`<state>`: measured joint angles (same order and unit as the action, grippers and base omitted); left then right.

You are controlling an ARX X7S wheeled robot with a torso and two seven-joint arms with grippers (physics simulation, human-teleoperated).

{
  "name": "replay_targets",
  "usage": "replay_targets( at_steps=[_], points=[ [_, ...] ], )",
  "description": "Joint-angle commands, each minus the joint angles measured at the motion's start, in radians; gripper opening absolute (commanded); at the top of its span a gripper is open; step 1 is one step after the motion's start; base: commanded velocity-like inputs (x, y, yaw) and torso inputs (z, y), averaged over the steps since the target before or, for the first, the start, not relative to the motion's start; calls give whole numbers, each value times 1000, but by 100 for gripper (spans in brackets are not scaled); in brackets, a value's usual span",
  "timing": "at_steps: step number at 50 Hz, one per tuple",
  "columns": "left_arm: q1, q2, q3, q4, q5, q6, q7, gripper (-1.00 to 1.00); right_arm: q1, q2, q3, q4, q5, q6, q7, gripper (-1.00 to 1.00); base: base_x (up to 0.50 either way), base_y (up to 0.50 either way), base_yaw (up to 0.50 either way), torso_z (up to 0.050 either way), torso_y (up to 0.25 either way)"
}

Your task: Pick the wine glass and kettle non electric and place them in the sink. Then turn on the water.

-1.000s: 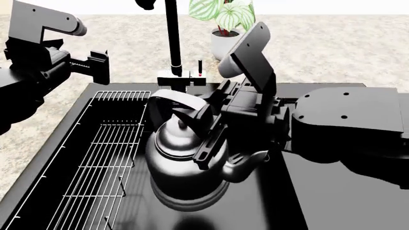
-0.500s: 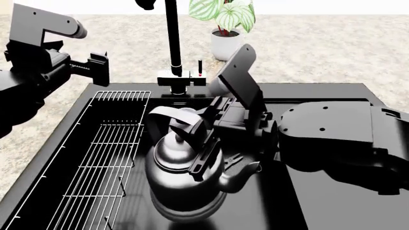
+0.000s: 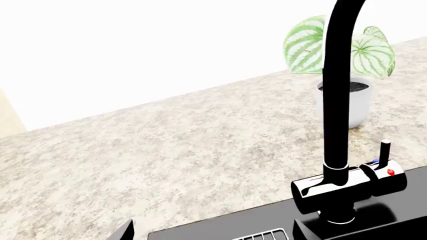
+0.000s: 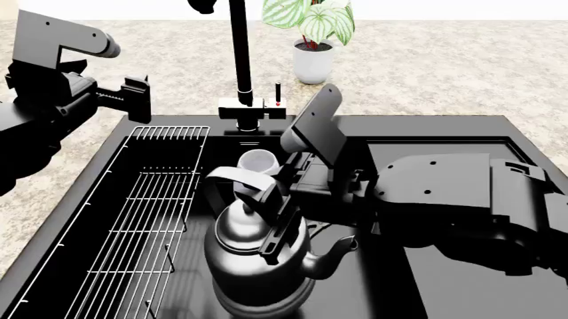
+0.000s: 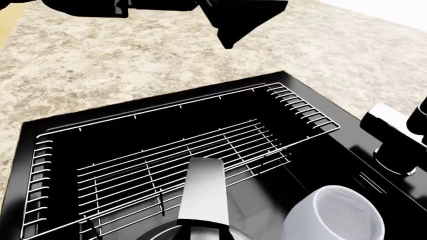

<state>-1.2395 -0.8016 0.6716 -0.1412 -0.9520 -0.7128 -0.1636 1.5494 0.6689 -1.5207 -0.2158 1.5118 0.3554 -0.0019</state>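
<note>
Now lower: kettle [image 4: 257,256] in sink [image 4: 443,129] | wine glass [image 4: 258,160] uncovered

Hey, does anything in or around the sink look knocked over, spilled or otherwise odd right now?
Nothing stands out. The kettle hangs upright in the sink with the right tool at its handle, the wine glass stands upright behind it, and the plant pot is upright on the counter. No spills show.
</note>
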Motion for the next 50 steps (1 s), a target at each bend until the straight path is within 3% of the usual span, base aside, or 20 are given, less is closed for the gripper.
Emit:
replay_targets(
  at_steps=[1,50],
  points=[
    [5,-1,0,1,1,2,0,100,-12,-13,7,13,-20,-4,3,-100,0,0,0,0,10],
    [18,4,12,-19,25,21,15,100,-86,-53,-33,60,-70,-2,-10,-100,0,0,0,0,0]
  ],
)
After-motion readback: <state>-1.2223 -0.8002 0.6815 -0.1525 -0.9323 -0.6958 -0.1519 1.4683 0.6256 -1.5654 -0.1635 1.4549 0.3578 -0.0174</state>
